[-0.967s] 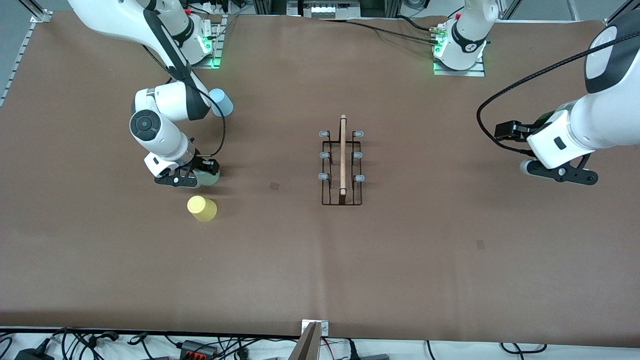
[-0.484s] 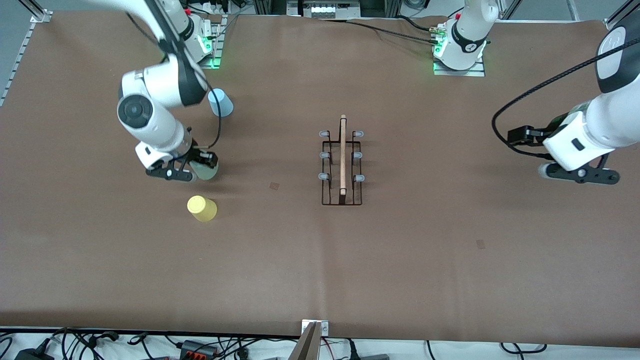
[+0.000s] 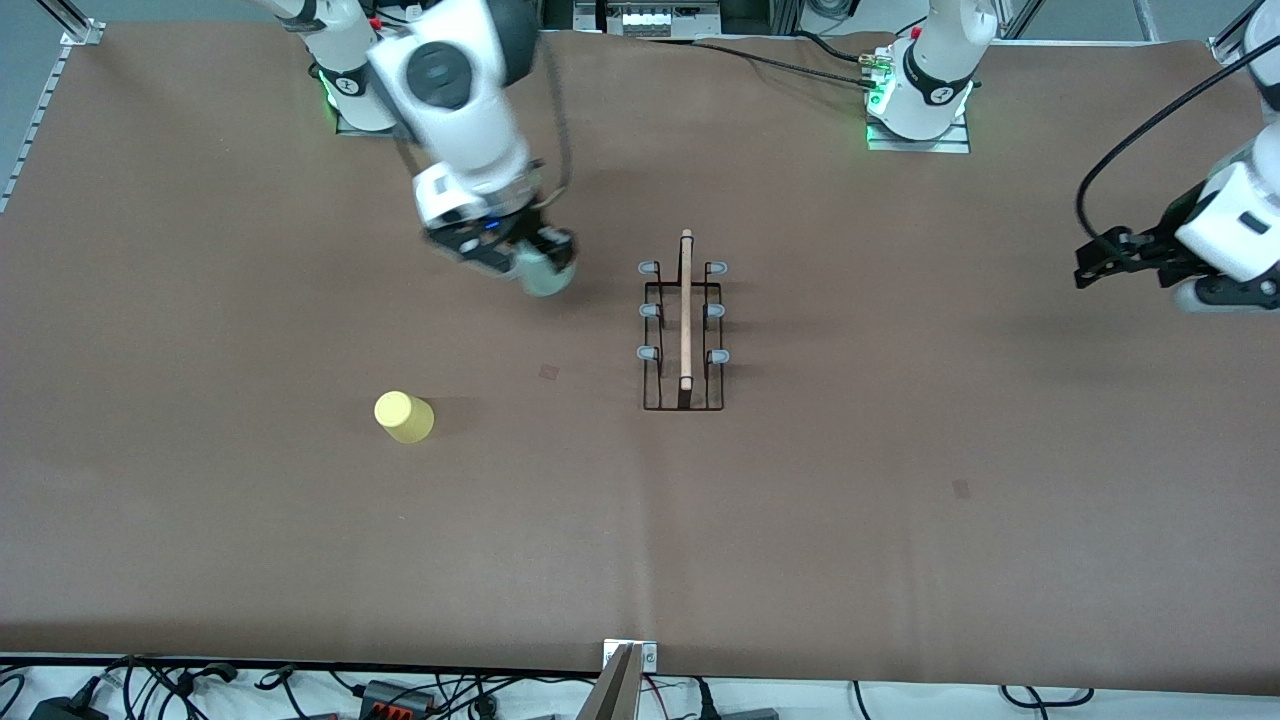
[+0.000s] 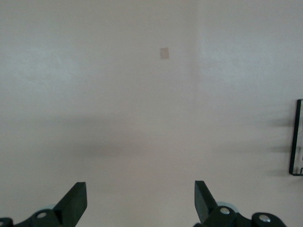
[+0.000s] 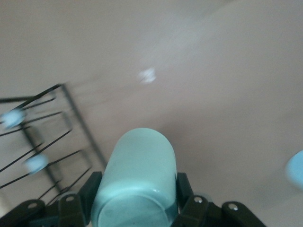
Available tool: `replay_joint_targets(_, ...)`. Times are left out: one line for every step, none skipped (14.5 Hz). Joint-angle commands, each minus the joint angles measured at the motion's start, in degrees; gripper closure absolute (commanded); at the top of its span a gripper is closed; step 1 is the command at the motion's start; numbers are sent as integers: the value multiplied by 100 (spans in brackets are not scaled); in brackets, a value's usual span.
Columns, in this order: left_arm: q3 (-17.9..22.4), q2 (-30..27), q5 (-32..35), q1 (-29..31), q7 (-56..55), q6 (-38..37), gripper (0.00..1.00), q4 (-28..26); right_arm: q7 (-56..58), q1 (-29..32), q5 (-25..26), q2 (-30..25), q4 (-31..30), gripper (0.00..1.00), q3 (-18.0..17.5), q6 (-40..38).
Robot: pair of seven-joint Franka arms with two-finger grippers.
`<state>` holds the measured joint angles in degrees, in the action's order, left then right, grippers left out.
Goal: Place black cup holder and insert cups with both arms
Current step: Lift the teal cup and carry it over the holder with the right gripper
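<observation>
The black cup holder (image 3: 684, 322) stands mid-table with its wooden rod handle on top; its pegs are bare. It also shows in the right wrist view (image 5: 47, 137). My right gripper (image 3: 535, 262) is shut on the pale green cup (image 3: 546, 273), held in the air beside the holder toward the right arm's end; the cup shows in the lower middle of the right wrist view (image 5: 137, 175). The yellow cup (image 3: 404, 417) stands upside down on the table. The light blue cup (image 5: 296, 170) shows only at the edge of the right wrist view. My left gripper (image 3: 1215, 295) is open and empty at the left arm's end.
The brown table cover (image 3: 640, 520) carries small tape marks (image 3: 548, 372). The arm bases (image 3: 915, 110) stand along the robots' edge. Cables (image 3: 400, 690) lie off the table's edge nearest the front camera. An edge of the holder shows in the left wrist view (image 4: 298, 142).
My right gripper lifted the pale green cup from beside the yellow cup and carried it over to the holder. My left arm drew back toward its end of the table.
</observation>
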<state>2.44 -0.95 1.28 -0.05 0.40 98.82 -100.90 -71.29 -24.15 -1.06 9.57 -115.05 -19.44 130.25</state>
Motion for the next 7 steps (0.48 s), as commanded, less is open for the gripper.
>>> replay_joint_targets(-287,-107,-40,260,83,120,0,-115,-971,-465,35,632,762,88,-68,45)
replay_joint_targets(-305,-81,-40,260,83,120,0,-88,-1227,-615,62,790,973,88,-68,27)
replay_joint_targets(-305,-72,-40,260,83,111,0,-88,-1403,-739,79,923,1141,88,-68,36)
replay_joint_targets(-305,-55,-40,268,92,94,0,-27,-1449,-801,123,1028,1221,88,-68,53)
replay_joint_targets(-314,-63,-40,260,92,93,0,-9,-1449,-801,193,1064,1222,88,-68,71)
replay_joint_targets(-314,-63,-40,234,83,93,0,0,-1449,-810,237,1117,1213,88,-68,80)
replay_joint_targets(-323,-63,-40,225,83,93,0,0,-1449,-819,255,1178,1213,87,-68,89)
